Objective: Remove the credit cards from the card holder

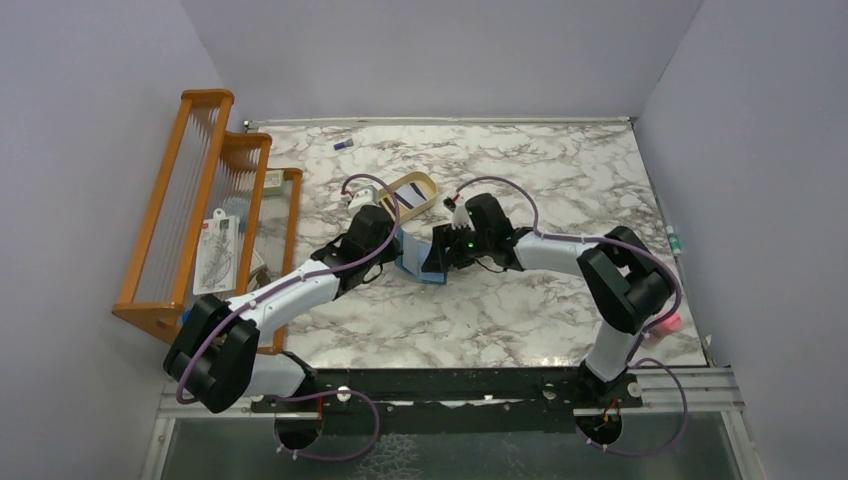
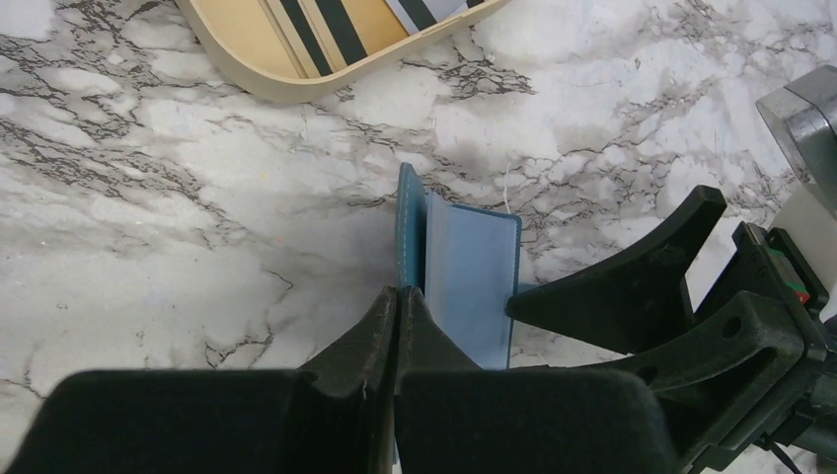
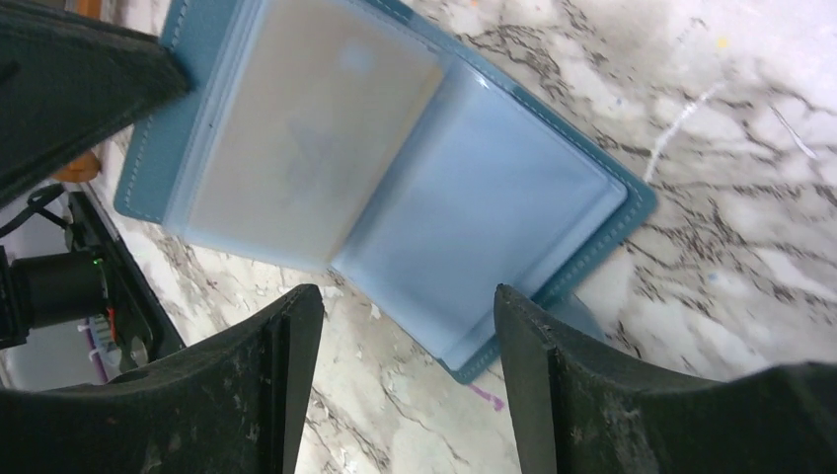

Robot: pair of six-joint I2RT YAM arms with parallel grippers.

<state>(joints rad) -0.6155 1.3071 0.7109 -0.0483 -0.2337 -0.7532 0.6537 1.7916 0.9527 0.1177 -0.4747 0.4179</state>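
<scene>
The teal-blue card holder [image 3: 582,242] lies open on the marble, its light blue sleeves spread. A pale credit card [image 3: 296,138] shows through the left sleeve. My left gripper [image 2: 398,292] is shut on the edge of the holder's teal cover [image 2: 410,222], which stands on edge. Just over the holder's near edge my right gripper [image 3: 405,306] hangs open, with nothing between its fingers. In the top view both grippers meet at the card holder [image 1: 413,262] in the middle of the table. Striped credit cards [image 2: 336,25] lie in the tan tray.
The tan oval tray [image 1: 425,182] sits just behind the holder. An orange wire rack [image 1: 215,150] with packets stands along the left side. A small purple item [image 1: 343,145] lies at the back, a pink one [image 1: 670,322] near the right edge.
</scene>
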